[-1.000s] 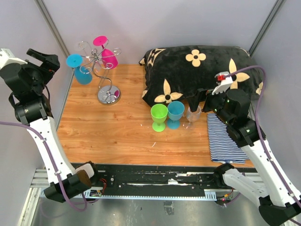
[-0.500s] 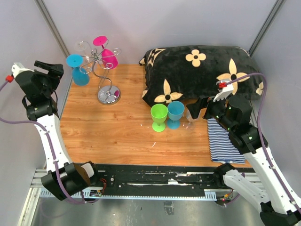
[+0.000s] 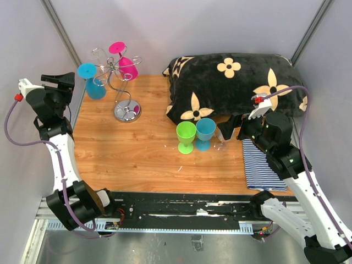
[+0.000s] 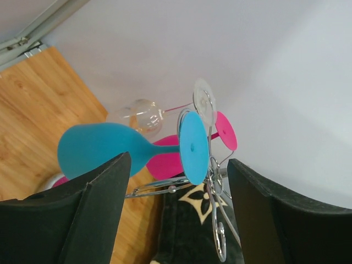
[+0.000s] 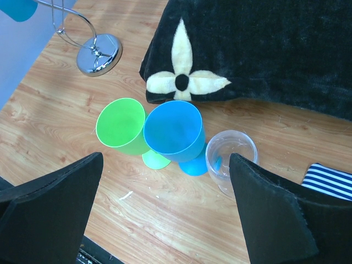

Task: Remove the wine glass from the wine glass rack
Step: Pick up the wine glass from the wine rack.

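Note:
The wine glass rack (image 3: pixel 122 82), silver wire on a round chrome base (image 3: pixel 127 112), stands at the table's back left. A blue wine glass (image 3: pixel 93 82), a pink one (image 3: pixel 124 61) and a clear one (image 3: pixel 99 54) hang upside down from it. My left gripper (image 3: pixel 59 82) is open just left of the blue glass and touches nothing. In the left wrist view the blue glass (image 4: pixel 110 151) and its foot (image 4: pixel 193 147) lie ahead of the left gripper (image 4: pixel 177 165). My right gripper (image 3: pixel 234 125) is open and empty over the standing glasses.
Green (image 5: pixel 121 129), blue (image 5: pixel 173 129) and clear (image 5: pixel 231 159) glasses stand upright mid-table. A black flowered pillow (image 3: pixel 231 88) fills the back right, and a striped cloth (image 3: pixel 264 162) lies at the right. A grey wall rises close behind the rack and to its left.
My left arm has come down and in toward the rack's blue glass, and its jaws have narrowed a little. The right arm has shifted only slightly.

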`<state>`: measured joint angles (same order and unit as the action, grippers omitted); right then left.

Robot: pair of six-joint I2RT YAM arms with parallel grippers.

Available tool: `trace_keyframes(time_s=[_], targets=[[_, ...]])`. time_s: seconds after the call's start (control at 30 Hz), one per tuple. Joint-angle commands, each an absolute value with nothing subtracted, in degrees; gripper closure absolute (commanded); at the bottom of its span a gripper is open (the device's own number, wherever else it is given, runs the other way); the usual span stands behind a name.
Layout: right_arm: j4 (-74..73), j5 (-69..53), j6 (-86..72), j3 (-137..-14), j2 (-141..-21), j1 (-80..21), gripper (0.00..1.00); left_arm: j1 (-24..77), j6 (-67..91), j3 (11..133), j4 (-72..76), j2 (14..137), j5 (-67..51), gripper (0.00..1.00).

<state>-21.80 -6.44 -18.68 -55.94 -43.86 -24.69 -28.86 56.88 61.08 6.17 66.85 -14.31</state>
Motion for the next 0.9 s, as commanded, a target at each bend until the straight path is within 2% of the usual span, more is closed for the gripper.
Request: trace_keyframes(time_s=[0.0,0.37,0.5,0.87], targets=[[-21.93,-7.20,-19.25,-55.90,-43.81,-23.64,0.02,-29.19,59.37,60.91,10.32,69.13,-16.98,0.26],[-21.70,-7.66,-20.06,-55.35,-44.21,-23.64,0.02,-27.53,61.26,59.67,14.87,72.60,-23.83,0.32],[-21.83,-7.93,-19.92,-55.52,-44.09,-23.64,0.02,-26.75,62.40,59.68,15.16,73.38,-22.97,0.44],[-22.38,-8.07,-19.46,-56.17,-43.70,-23.64,0.02,-26.79,64.02,58.10,16.84,72.86,-21.26,0.53]])
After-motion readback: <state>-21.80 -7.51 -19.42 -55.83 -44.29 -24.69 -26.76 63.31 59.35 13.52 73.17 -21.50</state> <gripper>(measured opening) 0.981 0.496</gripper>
